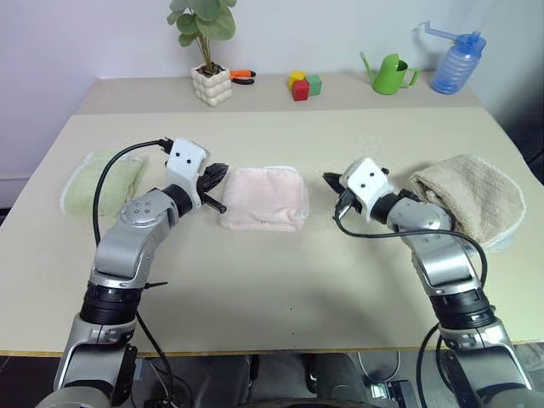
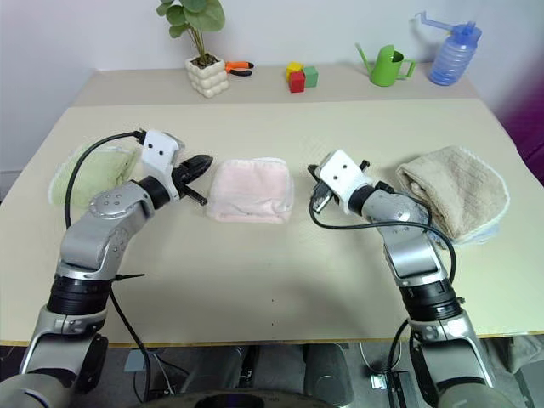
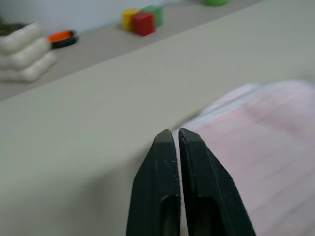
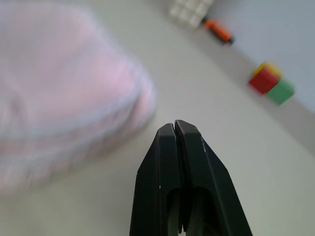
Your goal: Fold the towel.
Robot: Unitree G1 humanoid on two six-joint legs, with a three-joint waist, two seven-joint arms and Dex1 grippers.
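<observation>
between my grippers sits the towel (image 1: 264,199), folded; left gripper (image 1: 216,175) & right gripper (image 1: 332,181) both pinched together, holding nothing.

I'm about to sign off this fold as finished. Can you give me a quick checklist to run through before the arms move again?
1. Pink towel lies folded on the table: ok.
2. Left gripper shut and empty, beside the towel's edge: ok.
3. Right gripper shut and empty, apart from the towel: ok.
4. Green towel and beige towel lie apart from the pink one: ok.
5. Fold edges lined up neatly: cannot tell; the near edge looks bulged.
6. Left fingers free of the cloth: cannot tell.
</observation>
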